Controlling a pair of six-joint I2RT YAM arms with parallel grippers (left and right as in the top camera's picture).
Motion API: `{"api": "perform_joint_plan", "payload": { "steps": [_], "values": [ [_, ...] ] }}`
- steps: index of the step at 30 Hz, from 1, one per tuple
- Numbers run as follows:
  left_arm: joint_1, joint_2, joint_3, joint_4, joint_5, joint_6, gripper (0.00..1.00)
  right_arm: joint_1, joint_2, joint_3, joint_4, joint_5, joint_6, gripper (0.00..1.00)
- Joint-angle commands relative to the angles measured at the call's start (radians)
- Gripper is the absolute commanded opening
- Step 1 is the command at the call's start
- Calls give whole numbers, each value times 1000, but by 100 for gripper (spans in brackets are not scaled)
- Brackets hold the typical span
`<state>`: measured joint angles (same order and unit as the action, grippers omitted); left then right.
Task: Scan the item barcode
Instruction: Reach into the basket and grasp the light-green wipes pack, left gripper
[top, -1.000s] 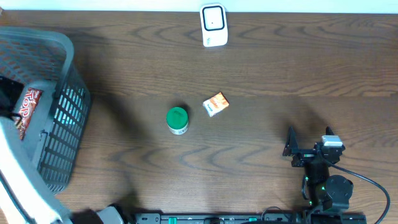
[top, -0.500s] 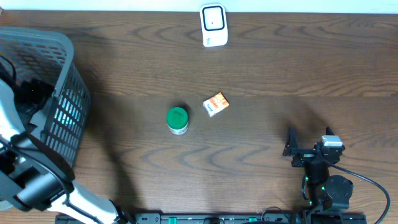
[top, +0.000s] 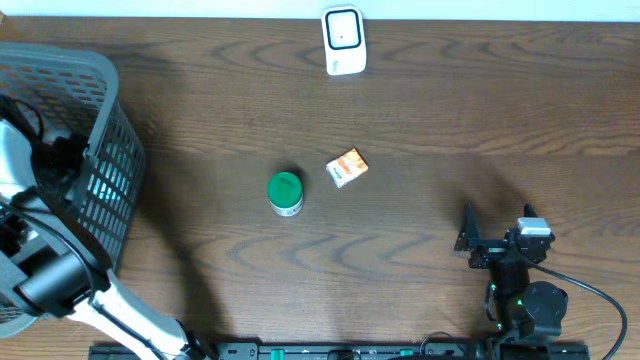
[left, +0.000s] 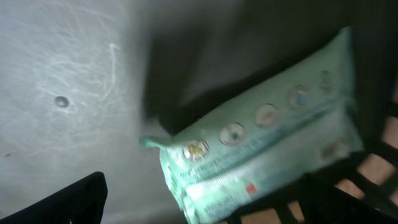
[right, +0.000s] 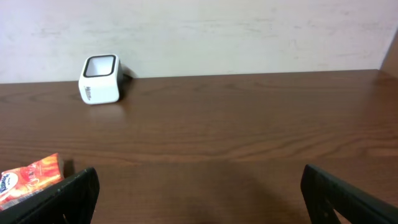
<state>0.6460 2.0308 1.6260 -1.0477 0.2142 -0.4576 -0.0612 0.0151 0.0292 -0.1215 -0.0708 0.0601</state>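
Grey basket floor (left: 62, 74), blurred green packet (left: 267, 143)

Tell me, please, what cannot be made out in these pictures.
- Green packet: left wrist view, blurred; its print is unreadable and no barcode can be found.
- Basket contents: overhead view, the left arm covers them.
- Orange packet: right wrist view, cut off by the left edge; overhead, too small to read.
- Green-lidded jar: overhead only, seen from above; its label is too small.

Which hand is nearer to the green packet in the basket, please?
Left: the left hand is inside the basket over the packet; the right hand sits far across the table.
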Motion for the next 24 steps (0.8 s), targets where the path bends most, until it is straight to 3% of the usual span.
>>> {"api": "perform_joint_plan", "payload": {
  "steps": [1,11,18,19,24],
  "values": [
    [3,38,-20,0,18,16,98,-9,-2,4,-10,2,3,99],
    [3,105,-22,3,34,16,98,-9,-2,4,-10,2,3,99],
    [3,113,-35,19,33,16,13,-9,-2,4,-10,2,3,99],
    [3,113,-35,26,33,16,8,-9,-2,4,-10,2,3,99],
    [10,97,-17,22,33,16,7,-9,-2,4,-10,2,3,99]
  ]
}}
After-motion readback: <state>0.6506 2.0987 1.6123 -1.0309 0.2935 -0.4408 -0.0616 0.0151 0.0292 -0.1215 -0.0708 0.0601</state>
